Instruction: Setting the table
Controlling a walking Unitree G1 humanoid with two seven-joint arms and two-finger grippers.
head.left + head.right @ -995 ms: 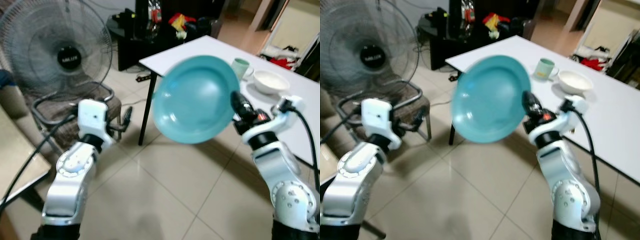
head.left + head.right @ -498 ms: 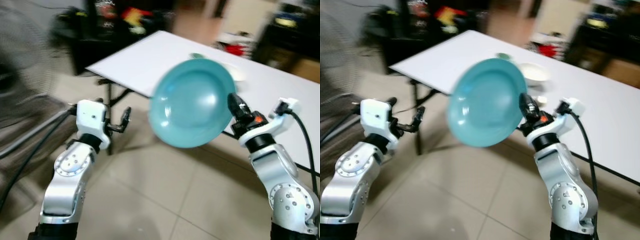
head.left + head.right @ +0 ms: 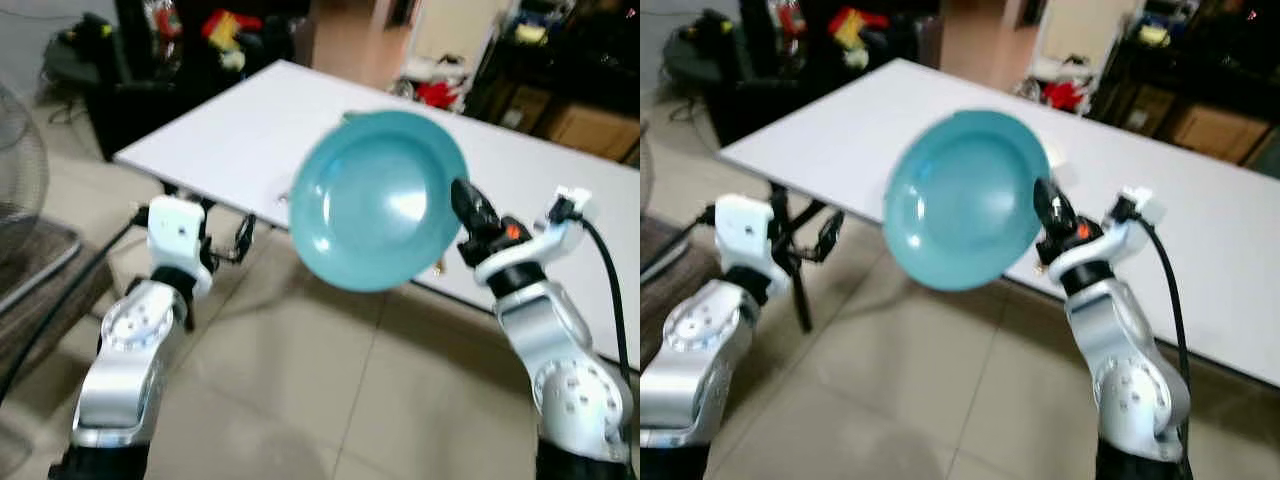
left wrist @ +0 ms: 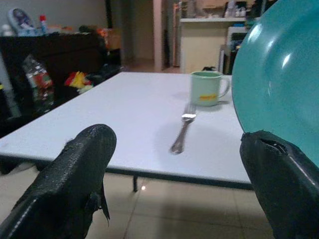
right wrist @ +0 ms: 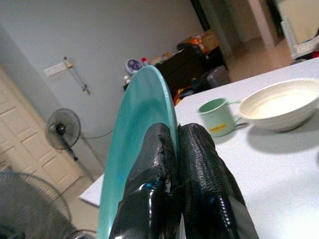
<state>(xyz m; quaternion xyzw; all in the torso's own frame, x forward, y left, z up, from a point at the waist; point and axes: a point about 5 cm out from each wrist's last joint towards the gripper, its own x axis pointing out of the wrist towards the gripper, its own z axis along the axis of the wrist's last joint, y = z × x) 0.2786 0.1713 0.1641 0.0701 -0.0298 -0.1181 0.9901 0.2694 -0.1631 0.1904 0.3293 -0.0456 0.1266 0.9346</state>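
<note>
One teal plate (image 3: 375, 200) edge-on in right claw (image 5: 177, 144)

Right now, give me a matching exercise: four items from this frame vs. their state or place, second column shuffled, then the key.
Column 1
1. teal plate
2. green mug
3. fork
4. left gripper

Column 2
A. lying flat on the white table, nearer the table edge than the mug
B. open, holding nothing, facing the table
C. held on edge, rim pinched between the fingers of the right gripper
D. standing upright on the table, beside the white bowl

Pairs: 1-C, 2-D, 3-A, 4-B
</note>
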